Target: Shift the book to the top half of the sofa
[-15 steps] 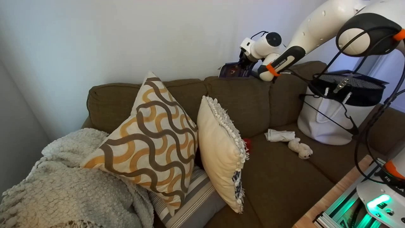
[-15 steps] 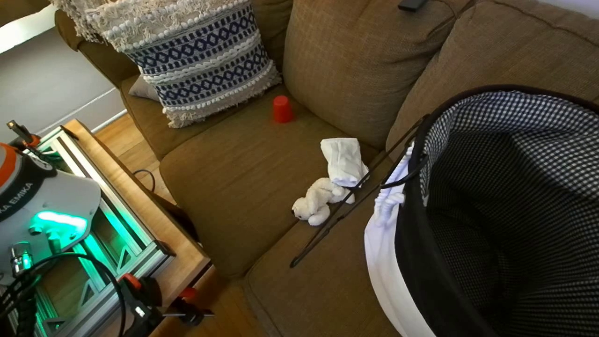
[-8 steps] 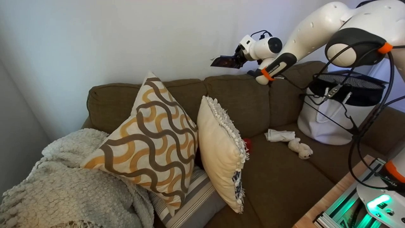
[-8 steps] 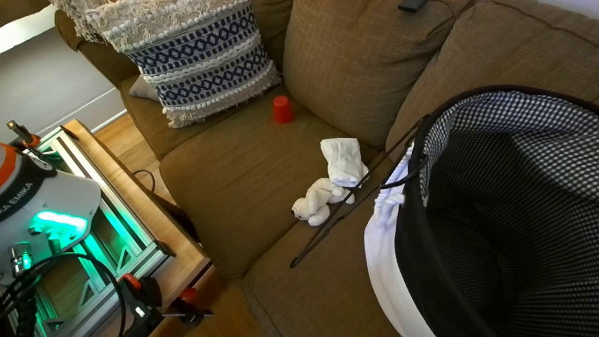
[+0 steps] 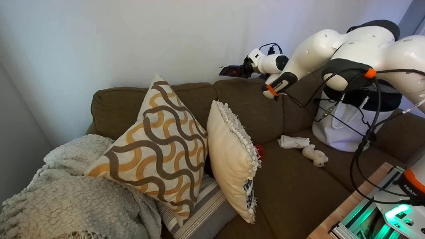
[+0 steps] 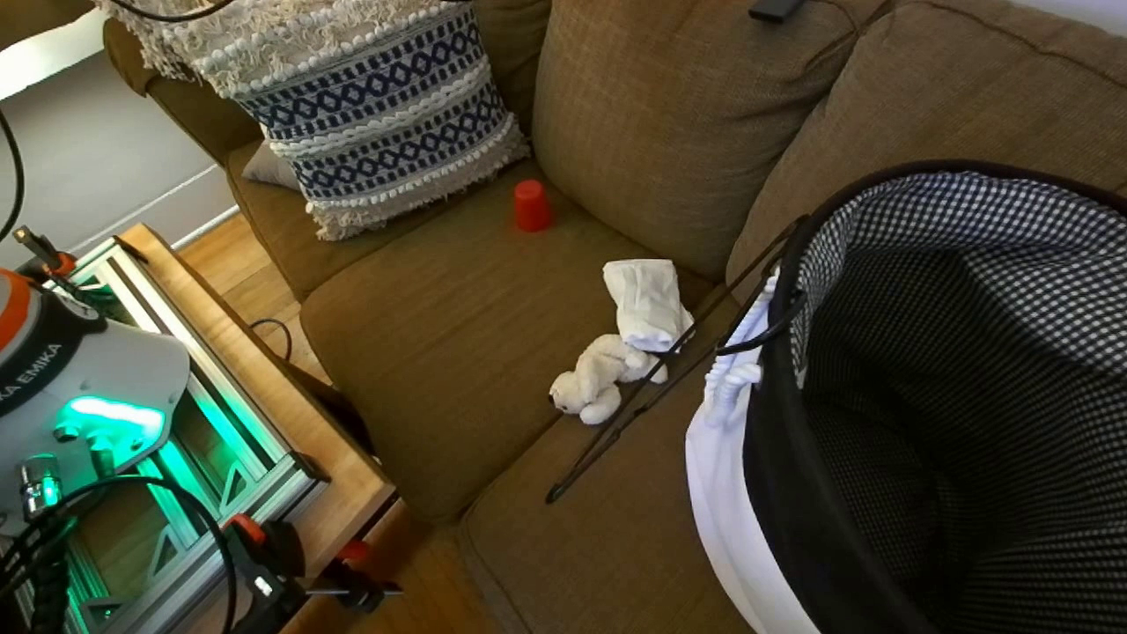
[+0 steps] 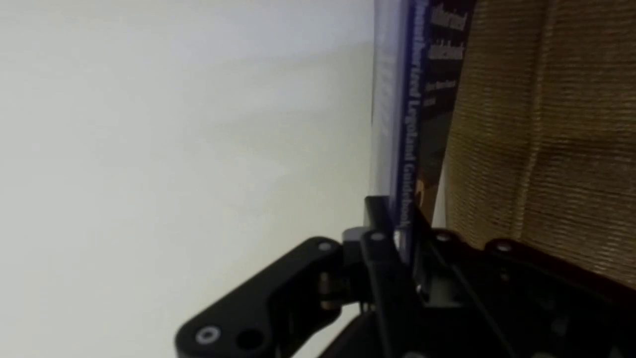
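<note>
Clamps a thin book (image 7: pixel 444 69) with dark-blue spine and near-black cover in the black jointed metal pincer (image 7: pixel 401 219), pressing a finger to either face in the wrist view. Reads "Legoland Guidebook" in white down the spine, after a less clear word ending in "horized"; shows "uthorized" and "uidebook" on the cover, above smaller print too blurred to make out. Holds the book, in an exterior view, just above the top edge of the backrest of the brown woven-fabric sofa (image 5: pixel 252 109), in front of the pale wall (image 5: pixel 172 39); cannot tell whether touching the upholstery. Reaches there with the white-and-black robot arm (image 5: pixel 313 48), bearing lettering too small to read. Gives the maker's name only in part: "FRAN" on the black collar (image 5: pixel 403 186) of the green-lit white robot base (image 5: pixel 388 212), "KA EMIKA" on that collar (image 6: pixel 53 335) in an exterior view, above the wooden tabletop (image 6: pixel 348 475). Displays on the seat a tapered red cup (image 6: pixel 532 207), apart from a folded white cloth (image 6: pixel 647 299) touching a small white plush animal (image 6: pixel 599 370). Includes also a thin black hanger (image 6: pixel 572 476) at the rim of a white-and-black basket (image 6: pixel 718 475) lined in checked fabric, a blue-and-white fringed cushion (image 6: pixel 387 114), a cream cushion with brown and ochre waves (image 5: pixel 162 139), a grey striped cushion (image 5: pixel 202 212) and a fluffy grey blanket (image 5: pixel 79 199).
</note>
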